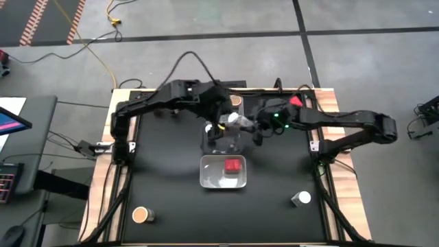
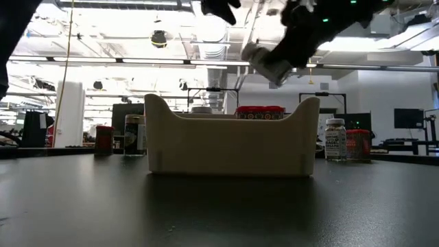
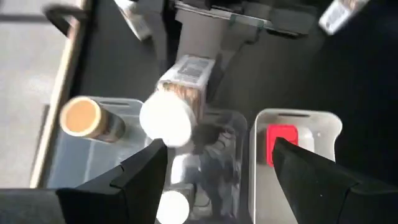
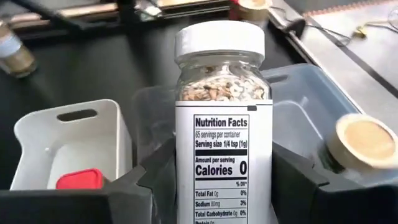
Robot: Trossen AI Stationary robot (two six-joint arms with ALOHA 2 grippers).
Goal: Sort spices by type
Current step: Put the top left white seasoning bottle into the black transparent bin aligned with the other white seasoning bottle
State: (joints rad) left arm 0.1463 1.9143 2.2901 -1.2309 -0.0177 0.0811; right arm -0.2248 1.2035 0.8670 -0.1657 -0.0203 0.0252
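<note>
One white-capped spice jar [image 4: 222, 124] is clamped low on its labelled body by my right end effector [image 1: 255, 127], centre of the high view, above the middle clear bin [image 1: 223, 142]. My left end effector [image 3: 217, 165] hangs just beside it, fingers apart, holding nothing. I judge the jar rigid, light and smooth-walled, so slippery; the flat labelled sides look like the surest hold, not the cap. A red-topped jar [image 1: 233, 165] lies in the bin below centre.
</note>
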